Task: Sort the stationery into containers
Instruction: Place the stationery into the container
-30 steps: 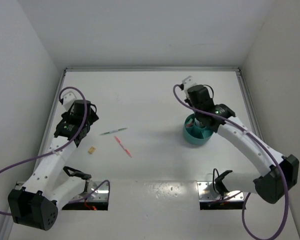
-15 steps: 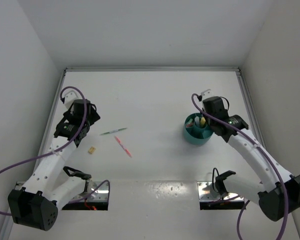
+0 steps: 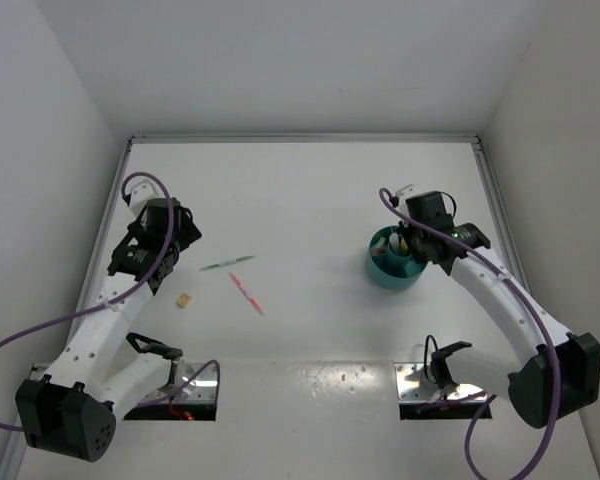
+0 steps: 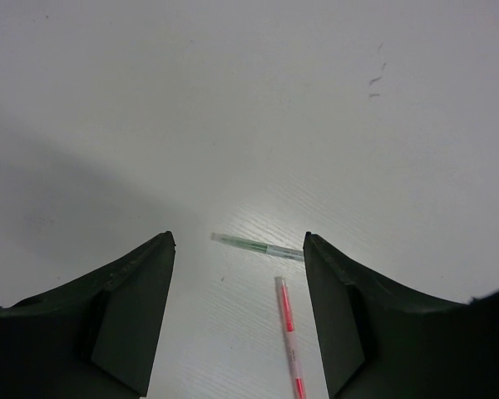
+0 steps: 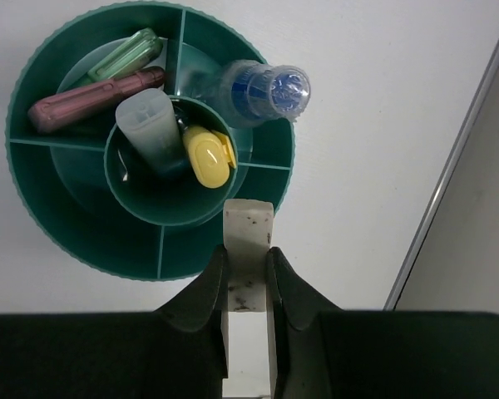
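Looking through the right wrist view, you have the right jaws pinching the grey eraser block (image 5: 248,229) by its long sides. Its free end reaches over the near rim of the teal tub (image 5: 33,208), above the outer compartment closest to the camera; whether it touches the rim cannot be told. Inside the tub, the pink marker (image 5: 91,93) and the green marker (image 5: 125,55) lie side by side in one outer compartment. The clear-blue tube (image 5: 262,90) stands tilted in the compartment next to them. The central cup holds the light-blue marker (image 5: 154,133) and the yellow marker (image 5: 206,158), touching each other. Your left jaws are spread wide and hang above the tabletop (image 4: 233,100), well apart from the tub. In the left wrist view the thin green pen (image 4: 258,247) lies flat on the tabletop between them, with the pink-red pen (image 4: 287,332) just beside it, not touching. In the top view the tiny yellow piece (image 3: 184,299) sits on the tabletop near both pens, closer to the arm bases.
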Controlling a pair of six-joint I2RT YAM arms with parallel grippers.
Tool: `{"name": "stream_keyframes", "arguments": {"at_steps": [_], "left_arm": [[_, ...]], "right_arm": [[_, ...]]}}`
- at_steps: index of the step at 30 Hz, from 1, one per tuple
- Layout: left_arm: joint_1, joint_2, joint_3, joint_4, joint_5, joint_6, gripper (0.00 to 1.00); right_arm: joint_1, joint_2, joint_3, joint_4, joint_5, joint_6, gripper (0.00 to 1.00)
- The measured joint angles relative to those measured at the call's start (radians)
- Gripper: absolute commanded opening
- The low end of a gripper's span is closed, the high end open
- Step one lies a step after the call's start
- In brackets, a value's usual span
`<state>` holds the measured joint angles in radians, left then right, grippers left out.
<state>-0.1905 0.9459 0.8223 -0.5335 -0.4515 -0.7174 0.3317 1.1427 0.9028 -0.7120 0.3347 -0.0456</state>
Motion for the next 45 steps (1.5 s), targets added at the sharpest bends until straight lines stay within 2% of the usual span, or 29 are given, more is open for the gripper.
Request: {"name": "stream_keyframes", "arguments": {"at_steps": [17,22,27,36,45], "left_arm": [[0.0,0.0,0.0,0.004,0.002,0.002,0.69],[0.0,0.0,0.0,0.004,0.002,0.002,0.69],[0.0,0.0,0.0,0.004,0.002,0.002,0.69],[0.0,0.0,0.0,0.004,0.003,0.002,0.69],[0.0,0.0,0.0,0.004,0.003,0.002,0.69]], "right_arm": [[-0.064,0.039,-0.042,0.053,-0.078,-0.008,0.01],[-0.083,0.047,-0.044,0.069,-0.105,-0.008,0.1],[-0.095,0.048,-0.051,0.087,-0.127,-0.007,0.13],[-0.114,0.048,-0.069,0.114,-0.152,-0.009,0.3],[-0.128,0.048,-0.09,0.115,-0.176,-0.011,0.32]]}}
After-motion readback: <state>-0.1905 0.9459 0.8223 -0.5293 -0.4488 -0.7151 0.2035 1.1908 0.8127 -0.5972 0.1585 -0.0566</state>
